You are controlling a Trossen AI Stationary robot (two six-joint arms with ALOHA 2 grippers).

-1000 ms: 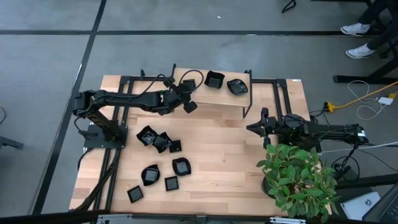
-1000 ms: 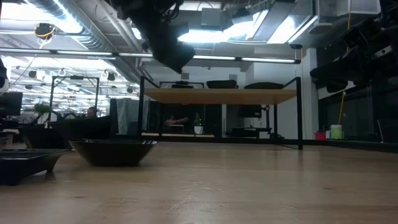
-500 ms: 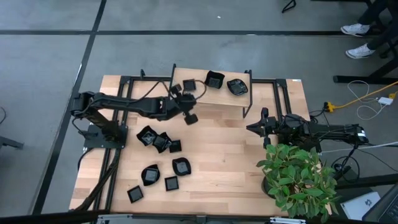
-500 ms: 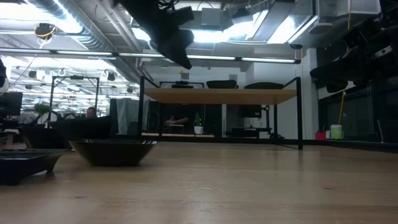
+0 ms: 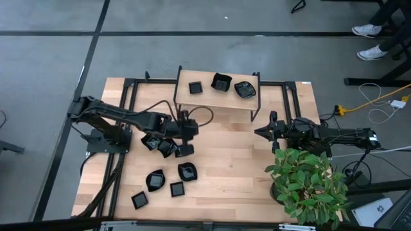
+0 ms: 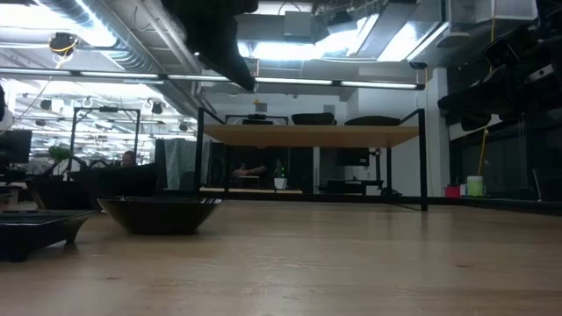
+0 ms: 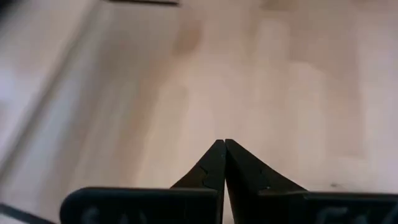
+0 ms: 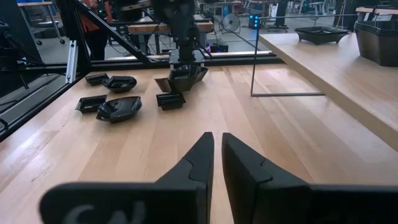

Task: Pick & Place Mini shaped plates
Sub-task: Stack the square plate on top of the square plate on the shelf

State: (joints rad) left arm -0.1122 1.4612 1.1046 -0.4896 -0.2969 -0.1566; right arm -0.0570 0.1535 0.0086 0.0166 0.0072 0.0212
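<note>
Three plates (image 5: 221, 83) sit on the shelf (image 5: 205, 99) at the table's far side; the rest are clustered left of centre. A plant (image 5: 308, 183) stands near right. Left gripper (image 5: 186, 136) hangs over the cluster, fingers together, empty. Right gripper (image 5: 260, 133) waits right of centre, fingers nearly together, well apart from plates.

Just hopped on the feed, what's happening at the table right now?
The robot is moving mini shaped plates onto the raised shelf. Three plates sit on it; the rest lie in a loose pile on the table. The left tool is shut and empty, above that pile. The right tool waits near the potted plant, holding nothing.
</note>
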